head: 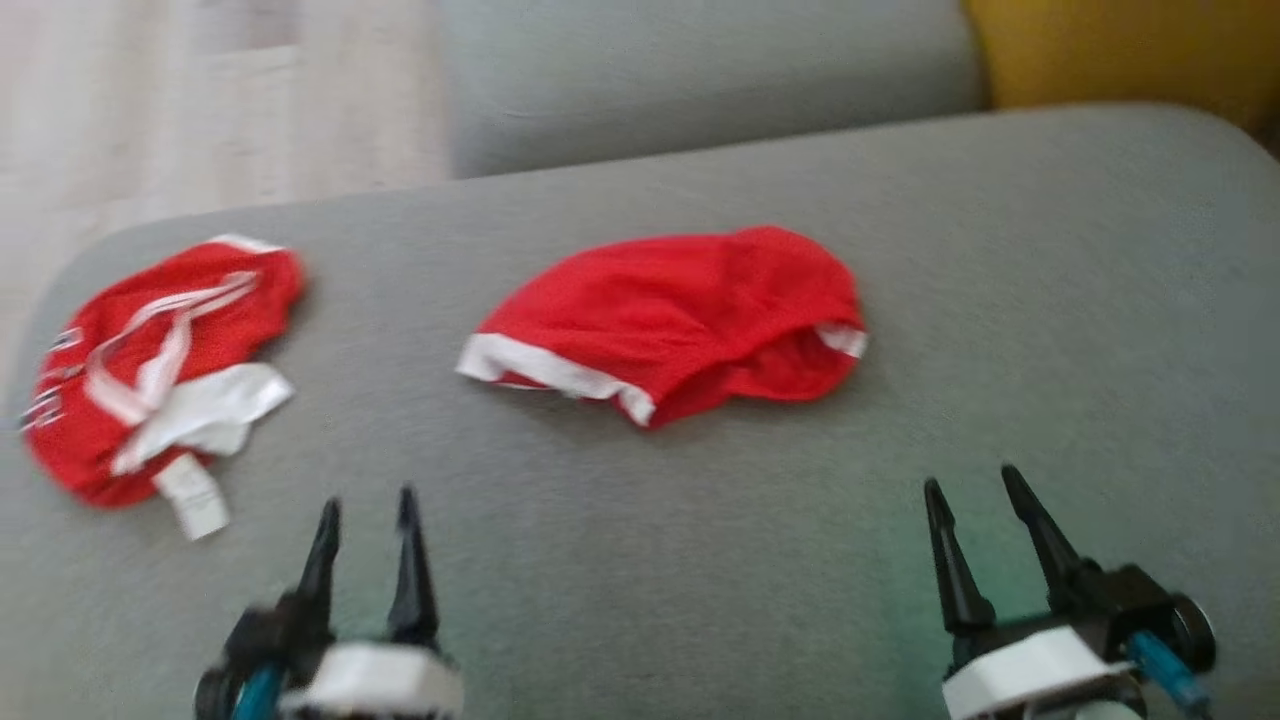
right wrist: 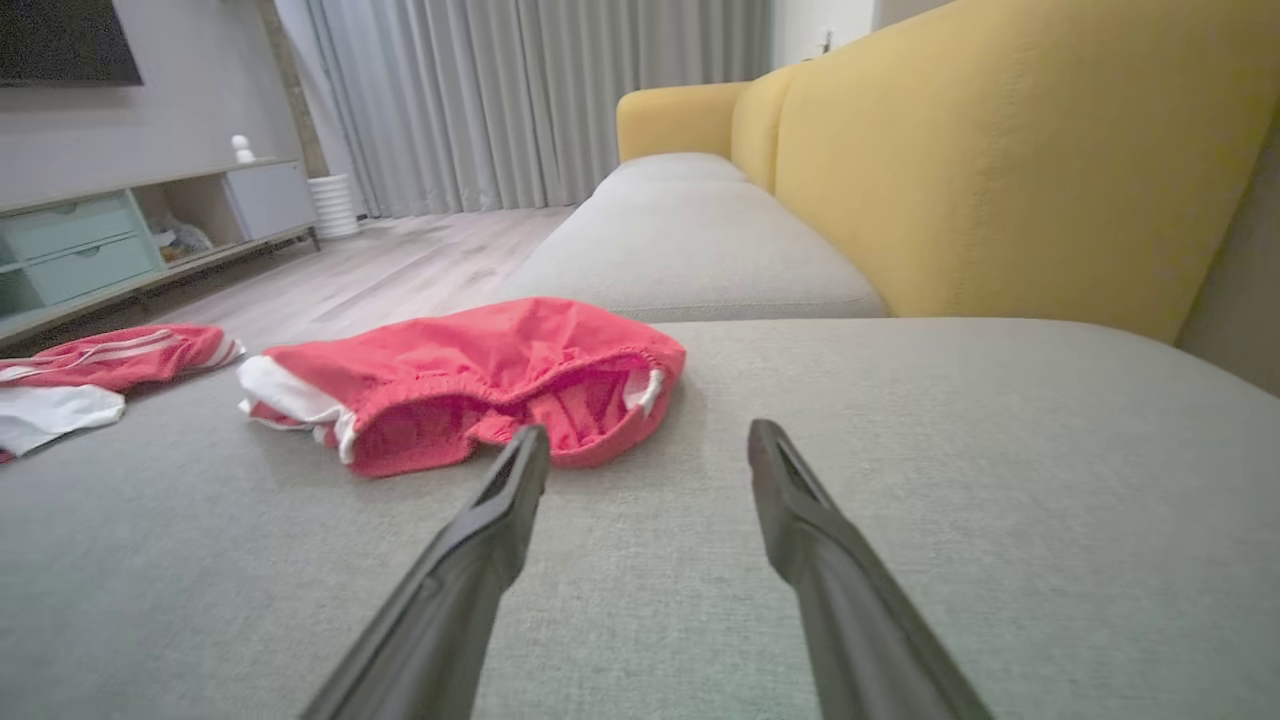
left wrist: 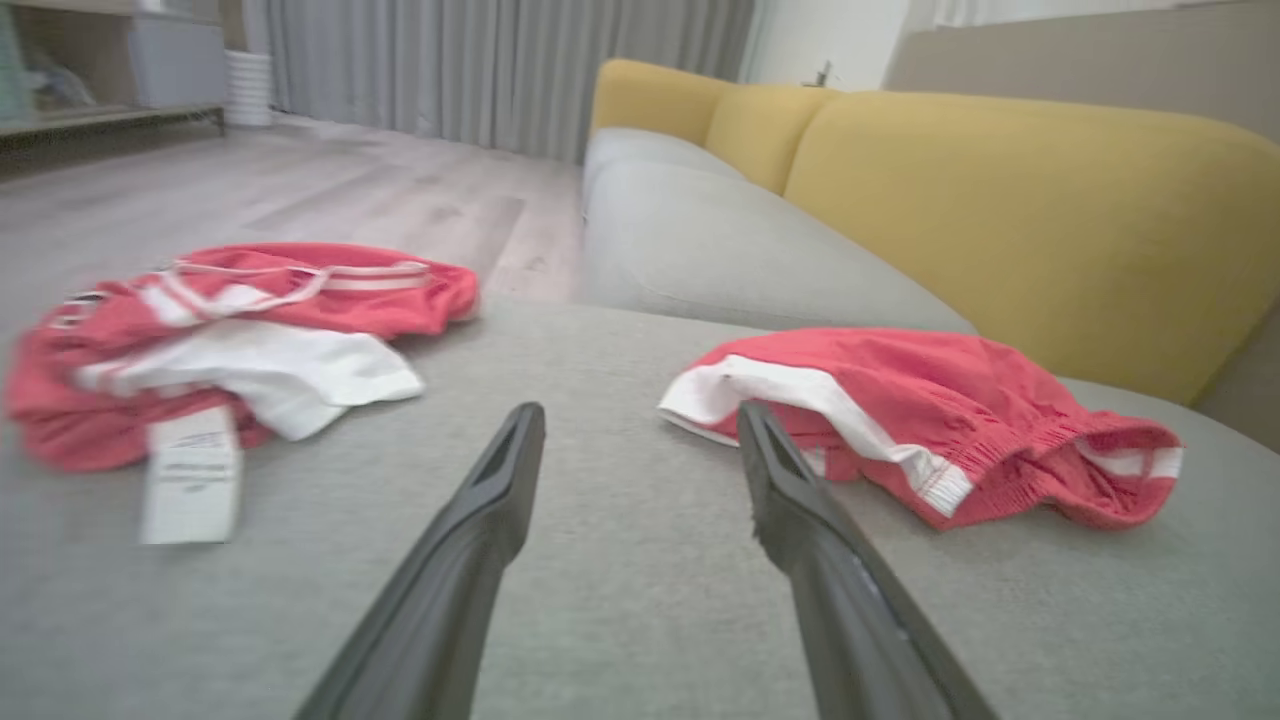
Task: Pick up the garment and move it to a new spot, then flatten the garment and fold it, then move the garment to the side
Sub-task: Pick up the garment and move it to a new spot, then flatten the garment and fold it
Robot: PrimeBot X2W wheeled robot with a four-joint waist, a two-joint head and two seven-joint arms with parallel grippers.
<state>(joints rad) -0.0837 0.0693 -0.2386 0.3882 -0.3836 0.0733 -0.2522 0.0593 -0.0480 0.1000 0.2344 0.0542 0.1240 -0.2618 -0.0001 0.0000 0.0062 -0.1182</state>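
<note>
- On the grey sofa cushion [head: 700,580], near its middle in the head view, lies the red garment [head: 680,320]. It is crumpled into a low mound, with a white band along its near-left edge and a bit of white trim at its right end.
- From the right wrist view its elastic waistband gapes toward the camera and shows the red inside.
- Well to the left, close to the cushion's rounded corner, lies a second red piece [head: 150,370]. It is bunched, with white drawstrings across it and white lining spilling out. A white label [head: 195,495] lies flat on the cushion at its near side.
- The two pieces lie apart, with bare grey fabric between them.
- The left claw [head: 368,498] is at the lower left of the head view. Its fingers are apart with nothing between them, and they point toward the gap between the two pieces.
- In the left wrist view, one fingertip overlaps the garment's white band. In the head view the claw stands clearly short of the cloth.
- The right claw [head: 971,478] is at the lower right, its fingers spread and holding nothing. It sits nearer than the garment and to its right, not touching it.
- Neither claw rests on the cushion.
- Beyond the cushion are another grey seat [right wrist: 690,240] and a yellow backrest [right wrist: 1000,160]. A pale wooden floor [left wrist: 300,190] runs off to the left, toward grey curtains [right wrist: 520,100].
- The head view is somewhat blurred.
</note>
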